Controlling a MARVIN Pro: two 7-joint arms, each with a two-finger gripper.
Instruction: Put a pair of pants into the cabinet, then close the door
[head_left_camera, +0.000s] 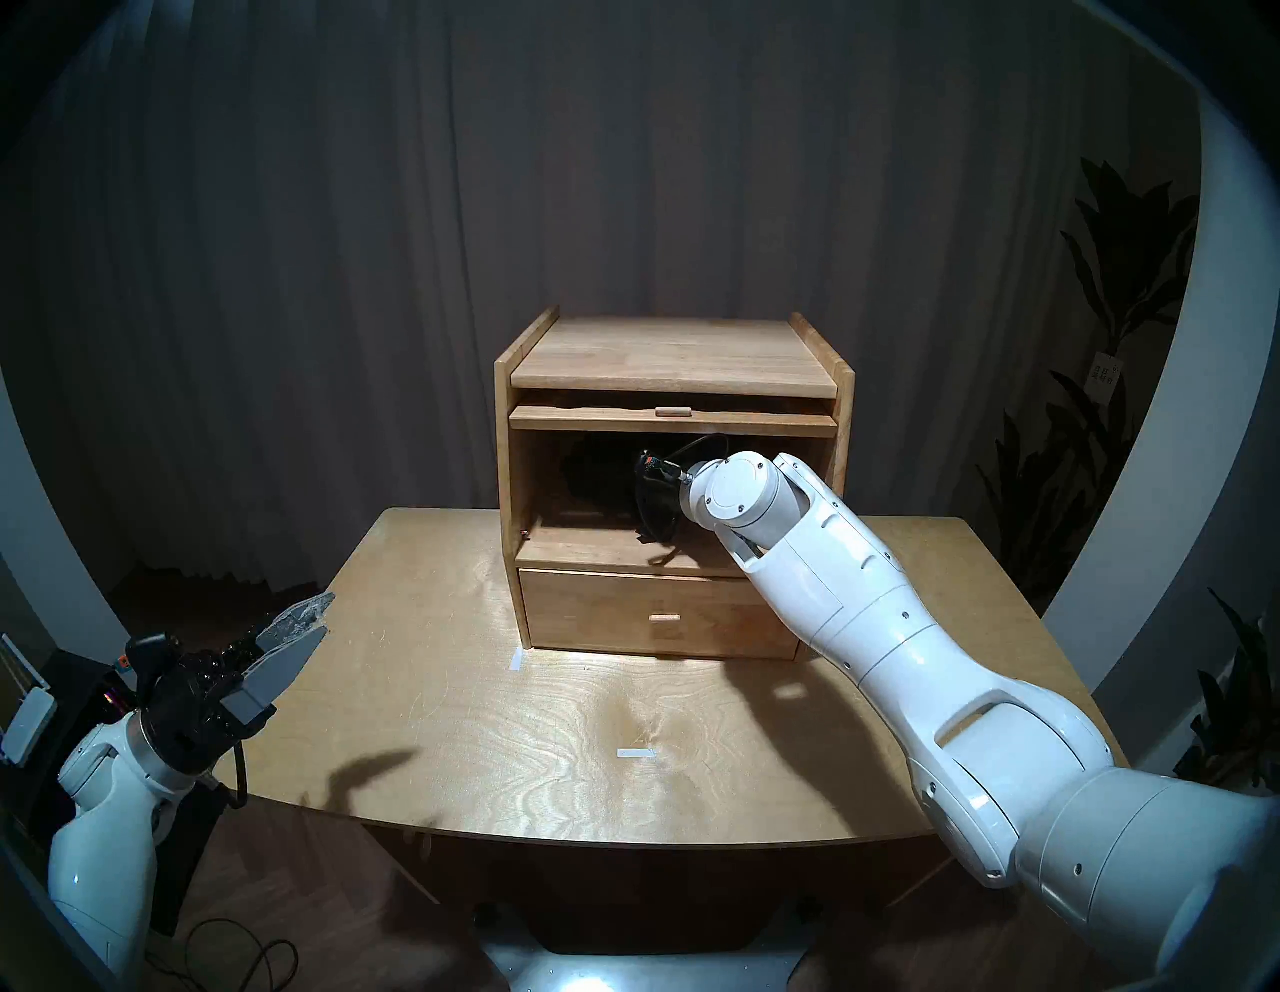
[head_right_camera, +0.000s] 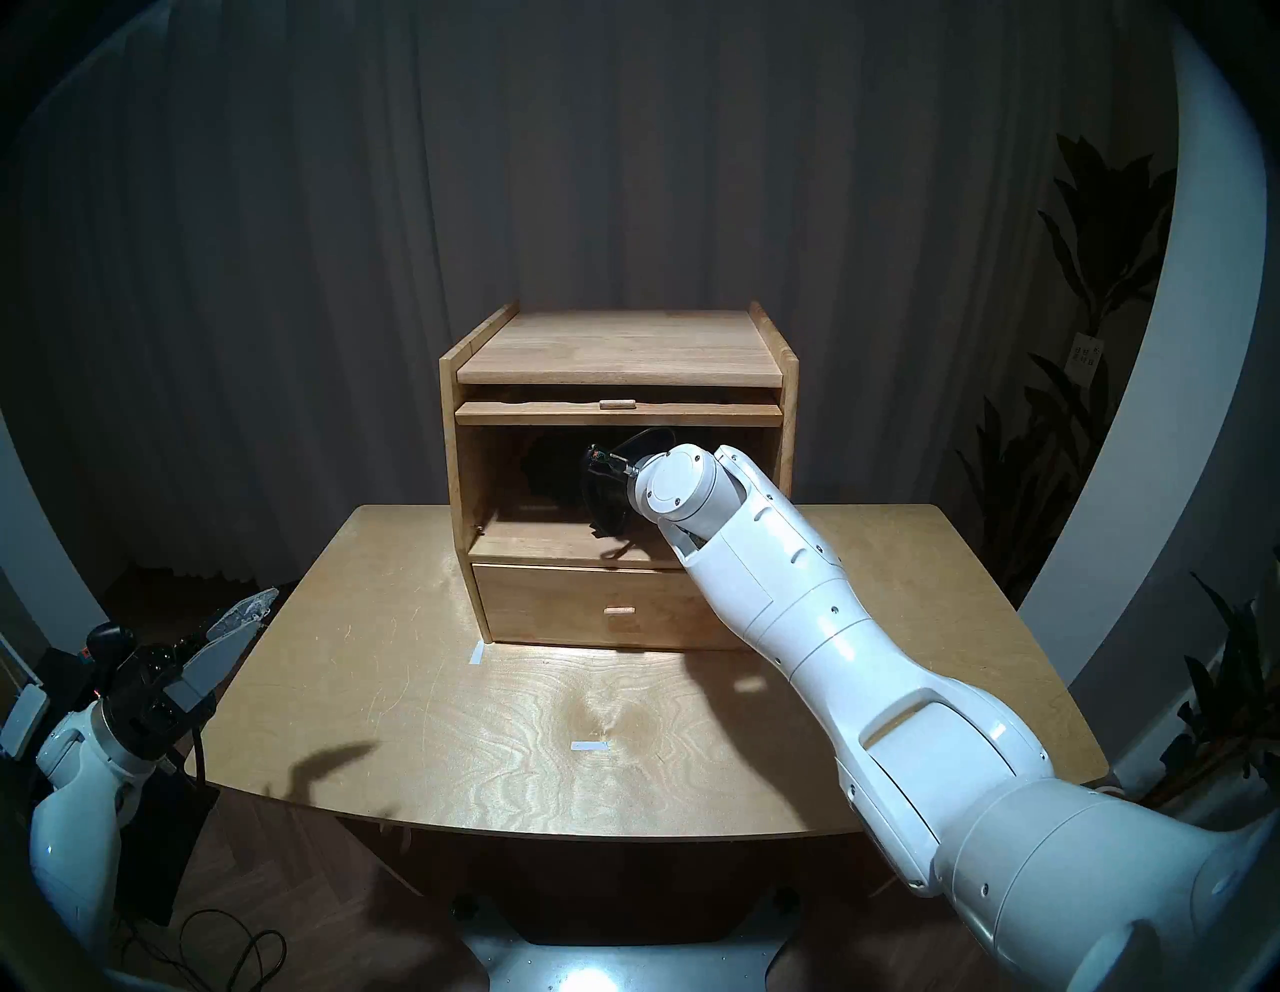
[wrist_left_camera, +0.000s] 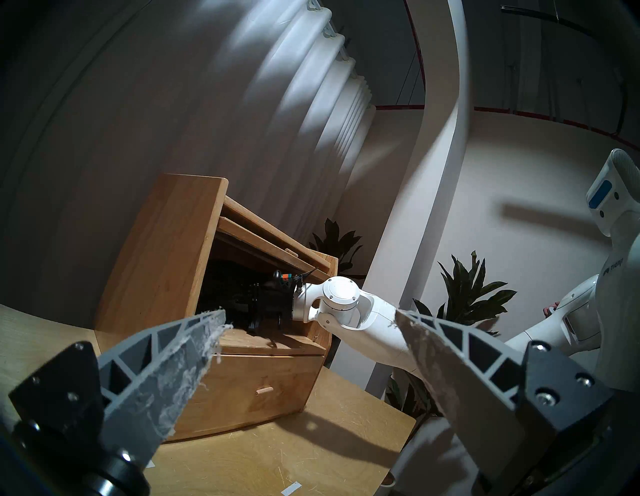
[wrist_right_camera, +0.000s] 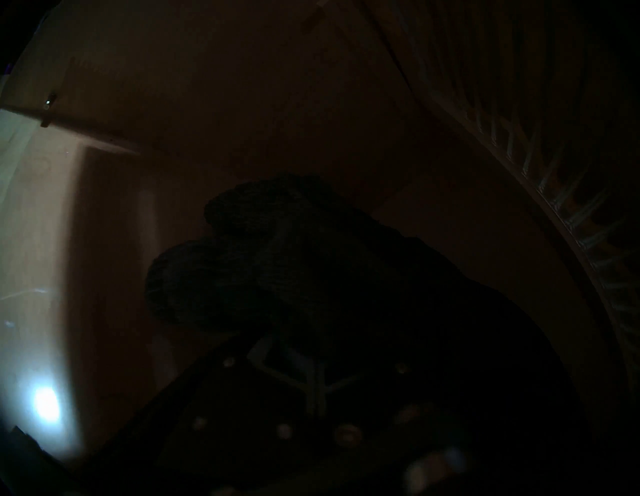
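From the head, the right arm's wrist is inside the cabinet (head_left_camera: 675, 485) under the raised door (head_left_camera: 672, 421), and a dark bundle shows deep inside. The left claw (wrist_left_camera: 308, 322) idles, fingers wide apart, empty. Its own wrist view shows the right claw (wrist_right_camera: 311, 346) clamped on the pants (wrist_right_camera: 277, 259); released too shallow, they could spill forward and block the door.

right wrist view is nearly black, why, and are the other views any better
Right wrist view: the camera sits inside the shadowed cabinet, so only the dim pants bundle shows, plus glare at lower left. Head views: table brightly lit, dark fisheye rim. Left wrist view: sharp, well lit.
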